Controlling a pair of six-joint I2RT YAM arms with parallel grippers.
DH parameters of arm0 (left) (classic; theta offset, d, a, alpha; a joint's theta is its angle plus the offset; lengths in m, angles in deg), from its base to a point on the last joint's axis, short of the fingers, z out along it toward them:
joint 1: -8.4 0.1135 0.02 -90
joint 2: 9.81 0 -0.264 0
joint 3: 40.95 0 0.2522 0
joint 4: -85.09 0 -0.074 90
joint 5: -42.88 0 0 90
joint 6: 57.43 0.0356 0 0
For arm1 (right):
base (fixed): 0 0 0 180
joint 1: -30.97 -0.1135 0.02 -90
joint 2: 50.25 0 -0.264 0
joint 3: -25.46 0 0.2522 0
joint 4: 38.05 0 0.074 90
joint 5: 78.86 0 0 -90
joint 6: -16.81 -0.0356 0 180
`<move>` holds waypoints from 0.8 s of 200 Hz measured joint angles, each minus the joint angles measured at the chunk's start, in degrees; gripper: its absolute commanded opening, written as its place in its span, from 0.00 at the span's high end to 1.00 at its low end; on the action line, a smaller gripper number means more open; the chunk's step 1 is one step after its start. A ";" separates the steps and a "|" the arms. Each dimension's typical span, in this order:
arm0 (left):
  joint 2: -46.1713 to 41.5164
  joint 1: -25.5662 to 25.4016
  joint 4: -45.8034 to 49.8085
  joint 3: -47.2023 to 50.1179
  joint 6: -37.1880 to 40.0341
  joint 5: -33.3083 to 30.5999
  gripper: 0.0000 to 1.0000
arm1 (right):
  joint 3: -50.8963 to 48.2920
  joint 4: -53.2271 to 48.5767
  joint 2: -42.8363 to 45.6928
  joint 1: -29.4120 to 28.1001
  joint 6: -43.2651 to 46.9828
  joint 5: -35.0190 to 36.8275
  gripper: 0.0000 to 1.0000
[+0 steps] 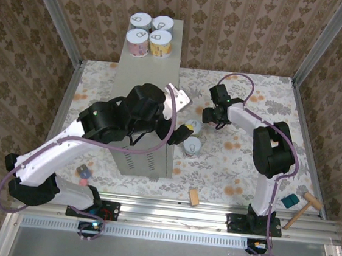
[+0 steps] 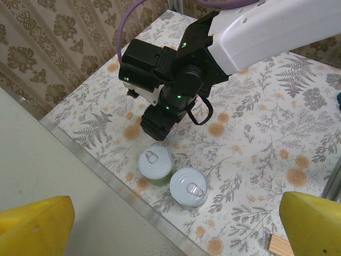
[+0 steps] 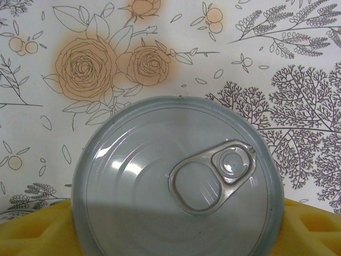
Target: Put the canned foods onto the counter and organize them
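Up on the counter (image 1: 149,71), at its far end: four cans (image 1: 138,41) upright in a tight two-by-two square, white lids up, sides touching.

Down on the flowered floor (image 1: 240,166), just beside the counter's right wall: two more cans, upright and touching, a farther can (image 2: 156,162) and a nearer can (image 2: 188,188), both with pull-tab lids.

Left gripper (image 2: 173,229) hanging above the counter's right edge, over that pair, yellow fingers (image 2: 34,226) spread wide and holding nothing.

Right gripper (image 3: 173,237) low over the floor, right behind the farther can and tilted toward it. Seen from its wrist: a can lid (image 3: 178,181), ring tab up, rim sitting between two yellow pads (image 3: 32,232). Jaws partway apart, one on each side of the can; squeezing it or merely astride it, cannot tell.

Near the front rail (image 1: 168,208): a wooden block (image 1: 194,196), then, well off to the right, a small teal thing (image 1: 289,200) and a wooden mallet (image 1: 299,213) lying side by side. Left of the counter, a small blue-and-pink object (image 1: 84,171), too small to name.
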 measured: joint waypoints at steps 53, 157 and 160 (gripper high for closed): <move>-0.42 1.03 0.04 0.02 0.50 0.22 0.00 | 0.00 -1.66 1.77 0.04 0.66 0.02 0.33; -5.27 3.78 0.09 2.14 1.55 0.42 0.00 | 0.07 -6.67 24.74 0.09 7.63 -5.11 0.32; -5.42 3.96 0.13 2.21 1.57 0.42 0.00 | 0.09 -6.80 25.27 0.09 7.78 -5.64 0.32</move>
